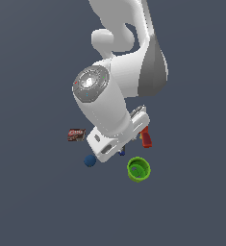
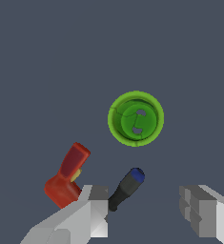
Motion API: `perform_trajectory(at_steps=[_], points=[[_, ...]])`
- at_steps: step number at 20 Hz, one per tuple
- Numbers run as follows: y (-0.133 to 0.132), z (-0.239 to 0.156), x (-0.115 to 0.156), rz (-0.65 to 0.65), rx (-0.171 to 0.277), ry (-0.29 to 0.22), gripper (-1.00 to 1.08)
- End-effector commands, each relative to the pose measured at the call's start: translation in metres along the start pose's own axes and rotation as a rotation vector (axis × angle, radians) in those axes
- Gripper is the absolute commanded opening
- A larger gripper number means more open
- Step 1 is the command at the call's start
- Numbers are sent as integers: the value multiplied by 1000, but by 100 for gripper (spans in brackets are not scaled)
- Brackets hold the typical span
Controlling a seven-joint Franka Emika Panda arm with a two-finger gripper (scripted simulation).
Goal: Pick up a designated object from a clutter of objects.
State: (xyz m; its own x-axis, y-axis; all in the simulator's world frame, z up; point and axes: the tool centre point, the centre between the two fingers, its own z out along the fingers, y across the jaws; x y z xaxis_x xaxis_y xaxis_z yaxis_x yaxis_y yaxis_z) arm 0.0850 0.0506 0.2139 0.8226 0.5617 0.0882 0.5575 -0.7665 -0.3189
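Spread-open grey gripper (image 2: 144,209) fingers are seen empty above the dark blue-tipped screwdriver (image 2: 127,188), with the lime-green hollow round cup (image 2: 136,118) beyond, upright, judged light, rigid, best pinched across its rim wall.

A simulated test scene: flat, featureless slate-grey ground (image 1: 32,202) with mostly rounded, partly textured rendered items.

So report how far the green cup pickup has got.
Done: the arm is over the clutter, with the gripper open. In hand: the approach; the green cup sits untouched, upright, apart from the red drill and screwdriver. Left: descend, grasp, lift.
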Motion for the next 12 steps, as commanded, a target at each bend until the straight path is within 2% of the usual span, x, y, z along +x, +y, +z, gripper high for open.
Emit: perform_trajectory(at_steps=[1, 12], points=[[4, 8, 6, -50, 26, 15, 28], [23, 44, 31, -261, 130, 104, 28]])
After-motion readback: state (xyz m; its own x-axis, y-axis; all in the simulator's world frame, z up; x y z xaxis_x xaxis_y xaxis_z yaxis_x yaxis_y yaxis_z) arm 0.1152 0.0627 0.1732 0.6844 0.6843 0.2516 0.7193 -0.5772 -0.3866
